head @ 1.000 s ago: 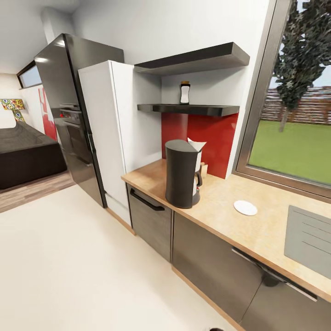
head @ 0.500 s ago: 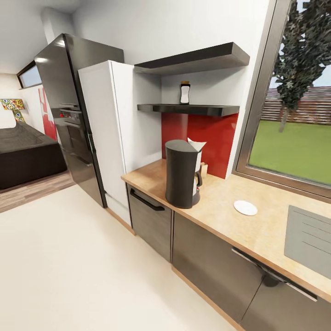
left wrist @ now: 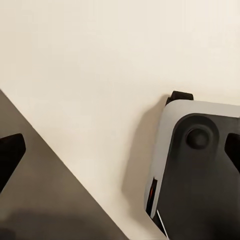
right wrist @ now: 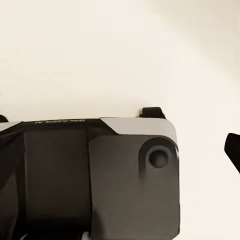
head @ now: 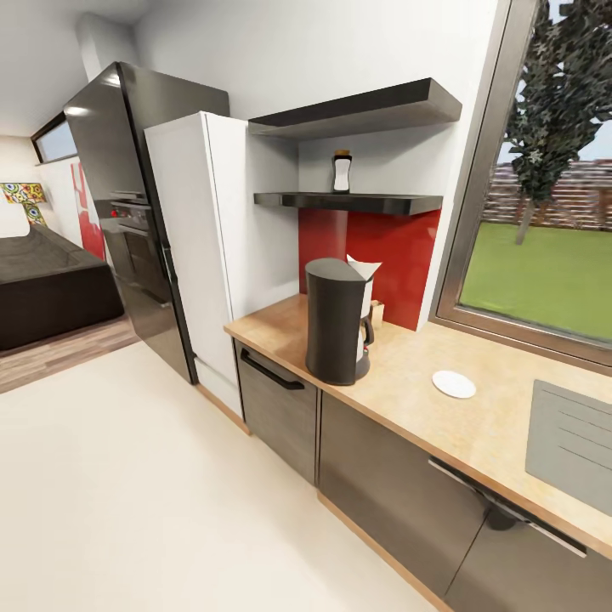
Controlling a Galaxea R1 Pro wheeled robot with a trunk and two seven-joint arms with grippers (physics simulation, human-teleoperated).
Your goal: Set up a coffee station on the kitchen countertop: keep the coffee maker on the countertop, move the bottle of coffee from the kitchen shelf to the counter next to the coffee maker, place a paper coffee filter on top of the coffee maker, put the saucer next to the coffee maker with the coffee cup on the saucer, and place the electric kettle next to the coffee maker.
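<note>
Nothing moved since before: coffee maker (head: 338,321) near worktop (head: 425,399) front edge, saucer (head: 453,384) beside; hand states untellable.

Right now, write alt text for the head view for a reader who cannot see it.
A dark coffee maker stands on the light-wood kitchen countertop with a white saucer to its right. The bottle of coffee sits on a dark wall shelf above, beside a window.
</note>
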